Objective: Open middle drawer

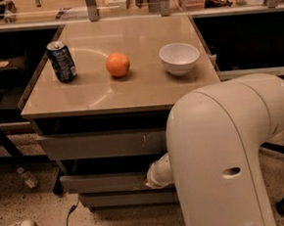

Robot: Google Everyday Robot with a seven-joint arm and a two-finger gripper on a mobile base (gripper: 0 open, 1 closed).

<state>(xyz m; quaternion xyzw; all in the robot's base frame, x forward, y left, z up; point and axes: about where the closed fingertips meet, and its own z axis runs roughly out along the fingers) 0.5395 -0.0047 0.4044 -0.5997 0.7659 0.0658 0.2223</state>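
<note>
The pale robot arm (pixel 233 147) fills the lower right, in front of the tan-topped cabinet (pixel 145 92). The middle drawer (pixel 103 182) sits under the taller scratched top drawer (pixel 100 145) and above the bottom drawer (pixel 124 199). The gripper (pixel 156 175) is right at the middle drawer's front, toward its right; open or closed, I cannot tell. On top stand a white bowl (pixel 179 58), an orange (pixel 117 64) and a soda can (pixel 62 61).
</note>
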